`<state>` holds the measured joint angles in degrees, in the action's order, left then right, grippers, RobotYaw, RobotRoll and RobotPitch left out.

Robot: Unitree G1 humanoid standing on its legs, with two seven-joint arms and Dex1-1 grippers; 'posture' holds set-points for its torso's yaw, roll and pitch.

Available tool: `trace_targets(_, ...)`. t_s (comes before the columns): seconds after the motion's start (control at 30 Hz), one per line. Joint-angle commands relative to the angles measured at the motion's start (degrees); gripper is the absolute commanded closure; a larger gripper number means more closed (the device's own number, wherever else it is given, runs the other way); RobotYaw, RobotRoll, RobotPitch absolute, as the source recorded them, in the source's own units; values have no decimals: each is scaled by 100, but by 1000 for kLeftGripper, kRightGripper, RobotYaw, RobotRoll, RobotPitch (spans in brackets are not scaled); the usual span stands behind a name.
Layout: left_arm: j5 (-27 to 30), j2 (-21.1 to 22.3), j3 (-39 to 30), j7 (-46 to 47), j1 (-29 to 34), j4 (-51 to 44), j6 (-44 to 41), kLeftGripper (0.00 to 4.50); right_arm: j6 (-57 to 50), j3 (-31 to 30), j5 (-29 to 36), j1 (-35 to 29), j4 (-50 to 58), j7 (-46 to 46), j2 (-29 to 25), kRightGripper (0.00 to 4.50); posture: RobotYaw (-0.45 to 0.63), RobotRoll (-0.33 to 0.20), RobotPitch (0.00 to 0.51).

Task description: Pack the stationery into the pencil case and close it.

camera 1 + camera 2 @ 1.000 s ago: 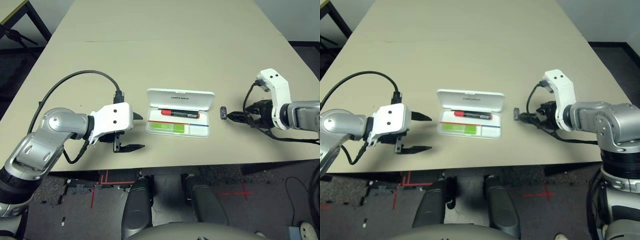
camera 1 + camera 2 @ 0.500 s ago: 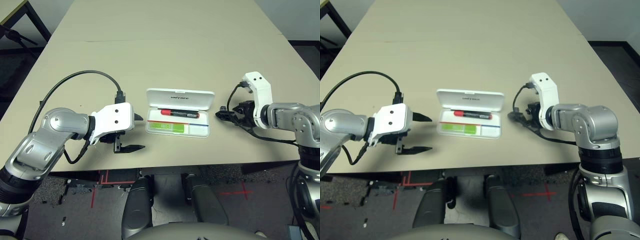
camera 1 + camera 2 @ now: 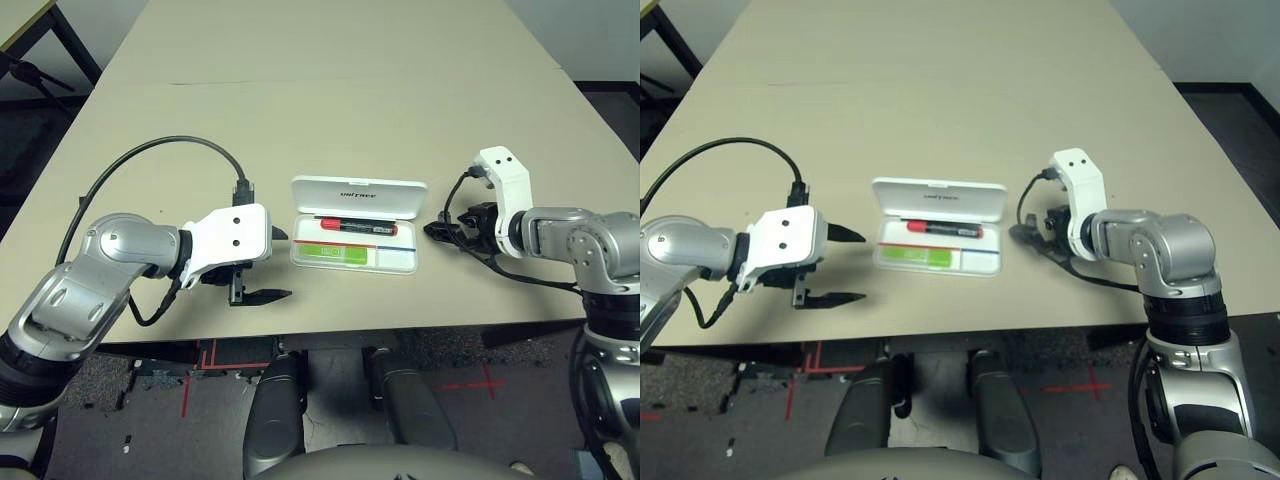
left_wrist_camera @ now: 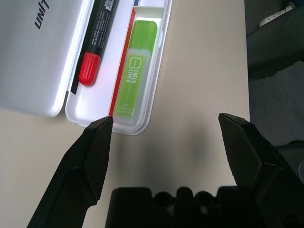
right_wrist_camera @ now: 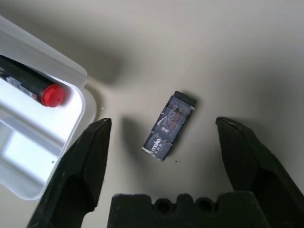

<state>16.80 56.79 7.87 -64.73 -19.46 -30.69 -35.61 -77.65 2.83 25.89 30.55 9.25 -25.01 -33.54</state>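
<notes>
The white pencil case (image 3: 360,196) lies open at the table's middle, lid back. Inside it rest the red marker (image 3: 355,226) and the light-green stick (image 4: 137,71). The small dark-grey block (image 5: 168,126) lies flat on the table just right of the case. My right gripper (image 5: 163,124) hovers low over the block, open, with one finger on each side and a gap to both. It reaches in from the right, level with the case's right end (image 3: 437,229). My left gripper (image 3: 285,265) is open and holds nothing, just left of the case's near-left corner.
The beige table (image 3: 330,100) stretches far behind the case. Its front edge runs close below both grippers. A black cable (image 3: 170,150) loops over my left forearm.
My right arm has swung left toward the case, bringing its gripper over the grey block. The left arm and the case's contents are unchanged.
</notes>
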Motion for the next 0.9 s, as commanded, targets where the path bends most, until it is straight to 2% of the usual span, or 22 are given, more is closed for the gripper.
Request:
trace_targets(0.03,18,30,111,20,-43,-160,-89,0,-9,-211,-78,-147,-148,-14,-16,1324,-10,0,204)
trace_targets(0.23,54,79,110,-18,-83,-260,-230,0,228,-316,-252,-244,-299,-89,-96,3672,2,0,201)
trace_targets(0.3,55,93,105,-29,-86,-271,-254,0,315,-345,-280,-227,-369,-138,-167,4210,7,0,200)
trace_targets(0.73,-30,49,210,-11,-145,-198,-220,0,906,-691,-404,-77,-698,-596,-628,4212,25,0,166)
trace_targets(0.9,-7,49,283,-6,-305,-190,-292,0,1593,-1037,-458,-63,-647,-1439,-1292,4212,19,0,161)
